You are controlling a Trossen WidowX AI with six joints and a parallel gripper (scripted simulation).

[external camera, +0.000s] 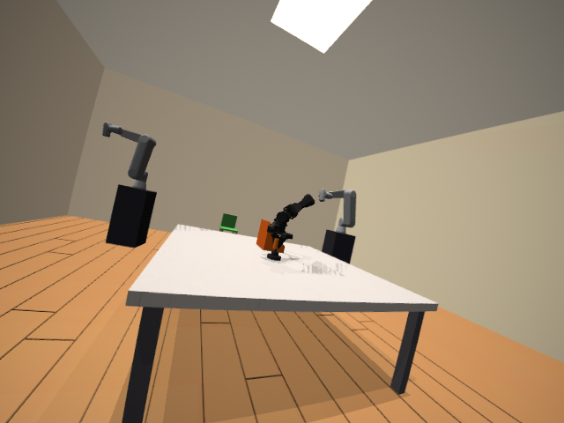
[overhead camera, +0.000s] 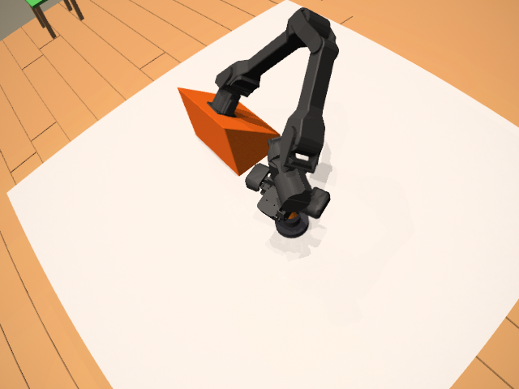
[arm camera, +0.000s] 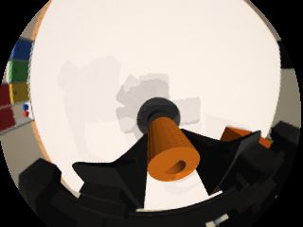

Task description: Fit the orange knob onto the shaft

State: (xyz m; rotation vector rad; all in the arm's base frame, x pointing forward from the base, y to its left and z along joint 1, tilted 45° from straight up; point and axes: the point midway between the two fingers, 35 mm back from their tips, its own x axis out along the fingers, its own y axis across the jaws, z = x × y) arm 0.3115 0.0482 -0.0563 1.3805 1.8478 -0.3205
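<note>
The orange knob (overhead camera: 292,215) (external camera: 276,244) (arm camera: 171,142) is held upright, with the D-shaped opening in its upper end showing in the wrist view. My gripper (overhead camera: 289,214) (external camera: 276,241) (arm camera: 163,134) is shut on the knob, one dark finger on each side. The dark round pedestal (overhead camera: 292,232) (external camera: 273,257) (arm camera: 146,118) stands on the table directly below. The knob's lower end is over the pedestal's raised middle. The shaft is hidden, and I cannot tell how far down on it the knob sits or whether the flat sides line up.
The orange wedge-shaped block (overhead camera: 212,138) (external camera: 262,235) stands close behind the gripper, under the arm's base. The white table (overhead camera: 167,271) (external camera: 213,273) carries the arm, the block and the pedestal. Two grey arms on black stands and a green chair (external camera: 228,221) are beyond the table.
</note>
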